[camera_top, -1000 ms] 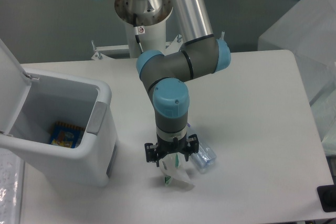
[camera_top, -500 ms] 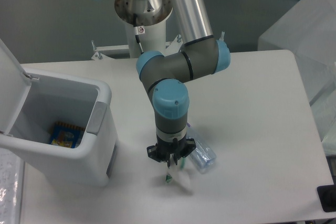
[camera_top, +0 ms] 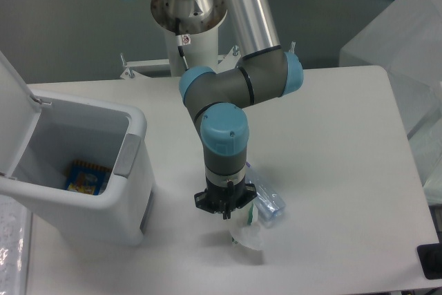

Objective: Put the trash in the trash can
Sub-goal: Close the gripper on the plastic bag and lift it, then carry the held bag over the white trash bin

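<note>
Claw (camera_top: 226,213) pointed straight down over the front middle of the surface (camera_top: 345,170), fingers under the wrist closing rather than spread. Crumpled pale trash (camera_top: 247,237) with a green mark just below and right of the claw, near the front edge. Clear plastic bottle (camera_top: 266,202) beside it. Trash can (camera_top: 83,170) at the left edge, lid up, a colourful packet (camera_top: 86,176) inside.

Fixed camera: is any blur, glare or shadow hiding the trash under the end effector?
Fixed camera: sharp overall, flat lighting, no harsh glare on the table. The pale wrapper below the end effector blends into the white top, with a faint shadow beside it. The clear bottle is partly hidden behind the wrist.
</note>
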You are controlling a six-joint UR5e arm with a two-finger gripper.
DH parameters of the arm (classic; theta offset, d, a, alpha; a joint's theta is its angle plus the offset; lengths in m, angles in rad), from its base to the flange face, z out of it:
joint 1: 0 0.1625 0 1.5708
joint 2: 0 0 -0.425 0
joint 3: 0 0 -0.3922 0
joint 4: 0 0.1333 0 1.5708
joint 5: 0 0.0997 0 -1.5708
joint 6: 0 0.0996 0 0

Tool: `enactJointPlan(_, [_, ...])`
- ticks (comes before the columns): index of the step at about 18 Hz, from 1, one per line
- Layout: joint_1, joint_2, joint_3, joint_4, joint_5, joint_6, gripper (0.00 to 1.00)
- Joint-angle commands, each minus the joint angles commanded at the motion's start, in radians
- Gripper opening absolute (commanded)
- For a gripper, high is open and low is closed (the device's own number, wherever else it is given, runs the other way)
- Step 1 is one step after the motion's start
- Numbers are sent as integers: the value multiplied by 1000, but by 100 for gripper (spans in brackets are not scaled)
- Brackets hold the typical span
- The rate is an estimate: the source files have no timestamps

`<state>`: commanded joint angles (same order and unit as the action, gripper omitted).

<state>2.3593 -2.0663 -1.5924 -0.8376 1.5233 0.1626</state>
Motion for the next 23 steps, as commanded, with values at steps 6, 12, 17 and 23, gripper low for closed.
enactJointPlan(6, [17, 40, 84, 3, -150, -27, 13])
enactJointPlan(12, [46, 75, 212, 5, -265, -178, 15])
enactJointPlan(17, [67, 138, 238, 3, -415, -209, 15])
enactJointPlan(23, [74, 212, 212, 3, -627, -207, 15])
